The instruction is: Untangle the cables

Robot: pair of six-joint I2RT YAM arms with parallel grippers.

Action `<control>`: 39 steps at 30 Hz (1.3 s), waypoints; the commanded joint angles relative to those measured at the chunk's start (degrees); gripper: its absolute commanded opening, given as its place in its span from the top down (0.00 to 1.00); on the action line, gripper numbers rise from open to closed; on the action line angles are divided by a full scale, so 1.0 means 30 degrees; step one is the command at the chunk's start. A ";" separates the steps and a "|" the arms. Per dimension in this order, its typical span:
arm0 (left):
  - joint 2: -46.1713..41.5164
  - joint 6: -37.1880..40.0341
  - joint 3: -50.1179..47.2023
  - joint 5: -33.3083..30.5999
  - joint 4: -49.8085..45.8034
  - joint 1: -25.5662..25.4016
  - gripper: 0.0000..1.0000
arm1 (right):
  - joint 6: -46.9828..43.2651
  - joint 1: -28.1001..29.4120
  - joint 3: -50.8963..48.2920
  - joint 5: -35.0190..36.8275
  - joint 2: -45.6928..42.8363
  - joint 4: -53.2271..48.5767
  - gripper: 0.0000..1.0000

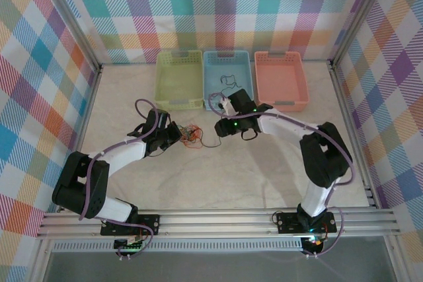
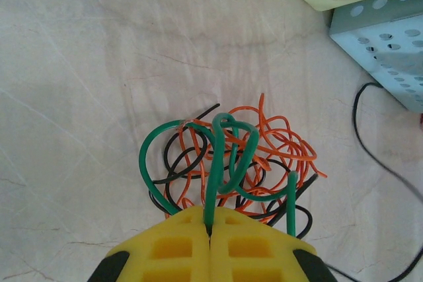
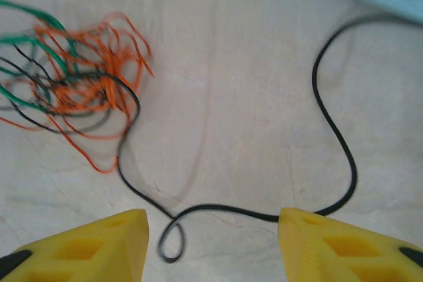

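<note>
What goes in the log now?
left gripper: shut on green wire | right gripper: open, black wire between fingers | bunch: tangled

White arms (image 1: 122, 155) with black joints carry looping lilac cables (image 1: 141, 103); yellow fingers (image 2: 173, 249) have square hollows and black bases

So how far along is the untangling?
Done: one black wire lies in the blue bin. In hand: left end effector shut on a green wire; right end effector open over a trailing black wire. Left: the orange, black and green bunch is knotted.
</note>
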 commanded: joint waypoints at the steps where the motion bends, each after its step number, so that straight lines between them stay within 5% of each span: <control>1: 0.0112 0.0329 0.0556 0.0258 -0.0169 -0.0084 1.00 | -0.0659 0.0293 0.0858 -0.0718 0.0669 -0.1052 0.46; 12: 0.0140 0.0354 0.0577 0.0314 -0.0212 -0.0084 1.00 | -0.0524 0.0323 0.0859 -0.0381 0.1672 -0.0245 0.49; 21: 0.0265 0.0331 0.0616 0.0328 -0.0196 -0.0084 1.00 | -0.1190 0.1395 -0.1348 -0.0839 -0.1293 0.2750 0.41; 39: 0.0343 0.0346 0.0704 0.0405 -0.0277 -0.0084 1.00 | -0.2764 0.1623 0.1481 -0.2575 0.1459 -0.1460 0.47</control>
